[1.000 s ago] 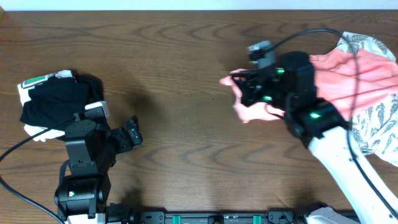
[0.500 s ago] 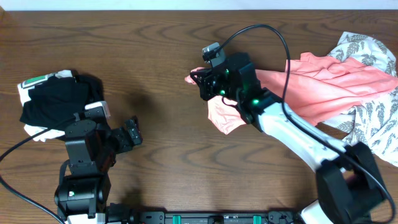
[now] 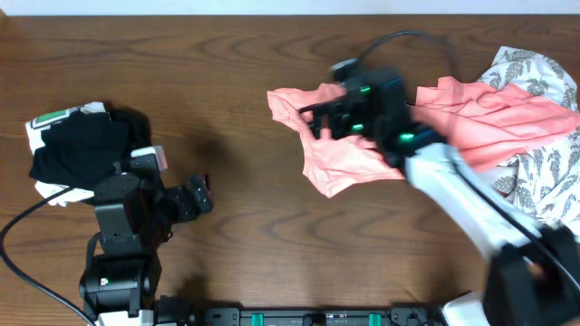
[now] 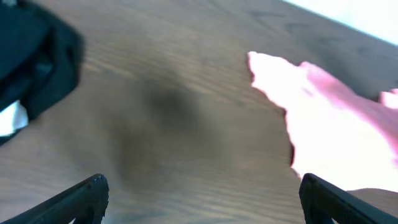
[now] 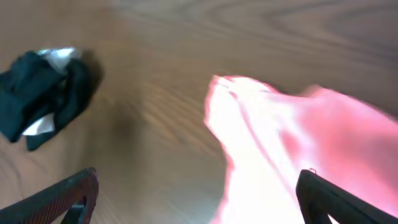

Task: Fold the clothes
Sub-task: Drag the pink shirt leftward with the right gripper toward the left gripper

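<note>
— One salmon-pink T-shirt (image 3: 349, 167), correct? Where does it sit off the right gripper (image 3: 313, 122)?
— Directly beneath and ahead of it. Rumpled, spread on the table (image 3: 254, 54). Its left end lies just past the fingertips; the rest trails back along the arm and overlaps the white leaf-print garment (image 3: 535, 172).
— Any grip on it?
— None. In the right wrist view both fingers (image 5: 62, 199) stand wide apart, with the cloth lying loose on the wood beyond them.
— What else is around?
— A black-and-white bundle (image 3: 82, 149). It is well apart from the shirt, far out ahead of the right gripper's tips. It sits just behind and to the outer side of the left gripper (image 3: 195, 195).
— Left arm's pose?
— Folded low by the near edge, gripper pointing toward the shirt, fingers spread wide, wood showing between them.
— Right arm?
— Stretched long from the near right corner, reaching over the shirt. Blurred in the overhead view.
— Labels, writing?
— A green patch on the bundle's white part; too small to read.
</note>
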Available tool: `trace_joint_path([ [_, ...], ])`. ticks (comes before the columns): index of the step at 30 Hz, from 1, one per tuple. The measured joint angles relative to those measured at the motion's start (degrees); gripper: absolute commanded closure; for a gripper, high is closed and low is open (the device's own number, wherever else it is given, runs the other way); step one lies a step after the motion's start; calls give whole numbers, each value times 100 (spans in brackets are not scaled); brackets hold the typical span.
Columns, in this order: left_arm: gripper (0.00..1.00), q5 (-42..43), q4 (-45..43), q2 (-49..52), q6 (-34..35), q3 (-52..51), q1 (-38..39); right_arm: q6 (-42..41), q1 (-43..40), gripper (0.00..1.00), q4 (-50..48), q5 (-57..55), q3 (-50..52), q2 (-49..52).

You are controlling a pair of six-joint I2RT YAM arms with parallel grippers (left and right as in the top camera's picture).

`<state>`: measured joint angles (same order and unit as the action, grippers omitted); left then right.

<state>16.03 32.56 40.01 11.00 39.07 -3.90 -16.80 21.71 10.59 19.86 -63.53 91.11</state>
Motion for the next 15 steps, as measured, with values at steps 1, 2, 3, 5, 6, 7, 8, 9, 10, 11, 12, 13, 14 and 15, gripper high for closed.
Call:
trace_joint_path([
  [1, 2, 107, -96, 50, 11, 0, 35, 9, -236, 1, 444, -136, -17, -280],
  [2, 2, 190, -173, 92, 17, 4, 76, 35, -404, 1, 765, -273, -26, -472],
  [3, 2, 258, -264, 166, 31, 4, 149, 48, -597, 1, 1172, -409, -52, -649],
  [5, 2, 356, -474, 358, 92, 7, 358, 72, -966, 1, 1862, -715, -59, -927],
  [6, 2, 378, -619, 463, 131, 7, 485, 76, -1150, 1, 2151, -859, -57, -1029],
  [7, 2, 417, -776, 638, 188, 9, 673, 74, -1429, 1, 2476, -1010, -59, -1137],
  [8, 2, 444, -920, 785, 249, 9, 822, 72, -1650, 1, 2704, -1123, -57, -1202],
  [9, 2, 463, -1119, 992, 317, 9, 1023, 74, -1843, 1, 2887, -1213, -57, -1252],
  [10, 2, 476, -1276, 1156, 385, 9, 1185, 74, -2059, 1, 3067, -1261, -57, -1294],
  [11, 2, 483, -1497, 1384, 472, 9, 1408, 72, -2243, 1, 3220, -1294, -57, -1325],
  [12, 2, 490, -1742, 1650, 568, 13, 1639, 72, -2470, 1, 3423, -1355, -57, -1362],
  [13, 2, 503, -1902, 1843, 638, 17, 1808, 72, -2643, 1, 3552, -1401, -57, -1381],
  [14, 2, 503, -2068, 2079, 730, 17, 2009, 74, -2739, 1, 3617, -1419, -57, -1388],
  [15, 2, 501, -2275, 2347, 855, 20, 2212, 74, -2848, 1, 3718, -1434, -57, -1392],
])
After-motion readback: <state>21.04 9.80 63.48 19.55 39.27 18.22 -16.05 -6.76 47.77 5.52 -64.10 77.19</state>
